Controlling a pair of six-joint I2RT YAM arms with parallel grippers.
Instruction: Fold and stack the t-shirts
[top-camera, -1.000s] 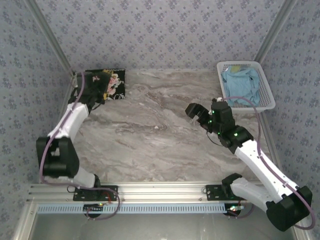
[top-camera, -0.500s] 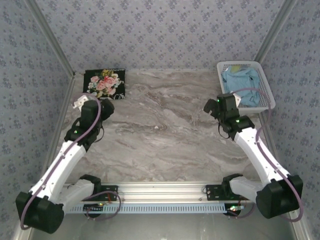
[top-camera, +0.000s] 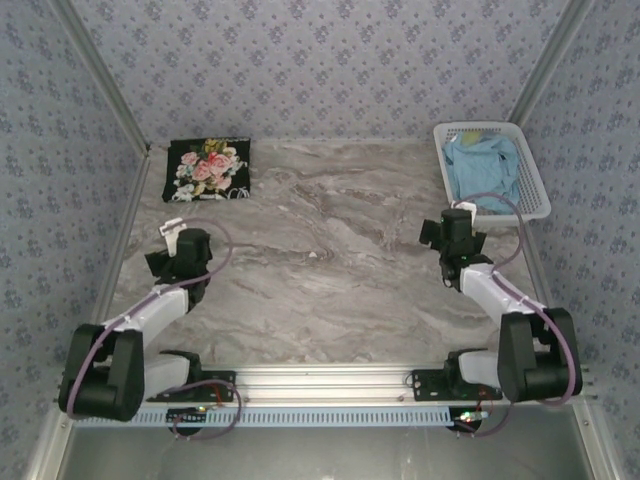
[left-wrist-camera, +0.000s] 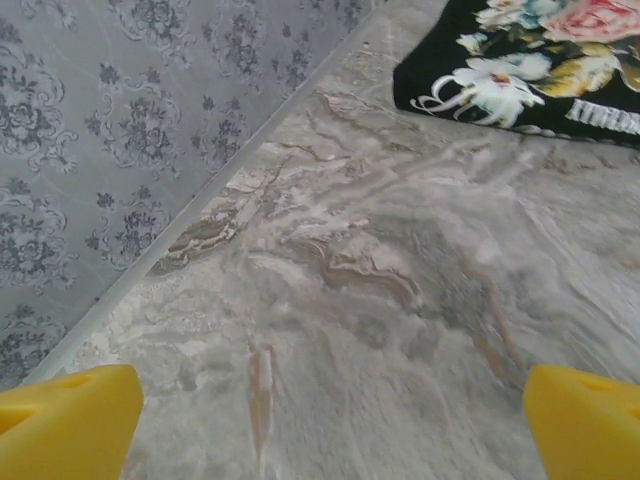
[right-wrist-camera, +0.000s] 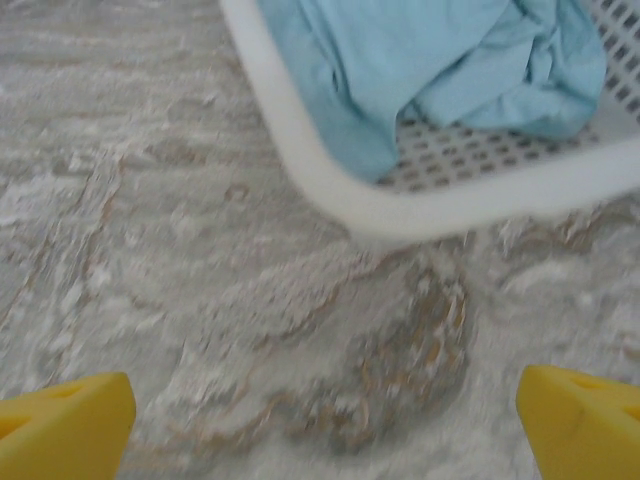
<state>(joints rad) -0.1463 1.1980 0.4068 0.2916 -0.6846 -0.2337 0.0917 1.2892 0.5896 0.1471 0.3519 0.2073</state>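
Observation:
The black t-shirt (top-camera: 208, 170) with the rose print lies folded flat at the table's far left corner; its near edge shows at the top right of the left wrist view (left-wrist-camera: 540, 70). My left gripper (top-camera: 172, 242) hovers over bare marble well short of it, open and holding nothing, its yellow fingertips (left-wrist-camera: 65, 425) wide apart. The light blue t-shirt (top-camera: 482, 170) lies crumpled in the white basket (top-camera: 535, 205). My right gripper (top-camera: 452, 228) is just in front of the basket's near left corner, open and empty (right-wrist-camera: 325, 425), with the blue t-shirt (right-wrist-camera: 420, 70) ahead of it.
The white lattice basket's rim (right-wrist-camera: 440, 210) curves across the right wrist view, close ahead of the fingers. Patterned walls enclose the table on the left, back and right; the left wall (left-wrist-camera: 120, 130) meets the marble close beside my left gripper. Marble tabletop (top-camera: 330, 260) spreads between the arms.
Both arms have drawn back toward their bases. The left gripper left the black t-shirt, which now lies uncovered. The right gripper swung right to the basket's near corner.

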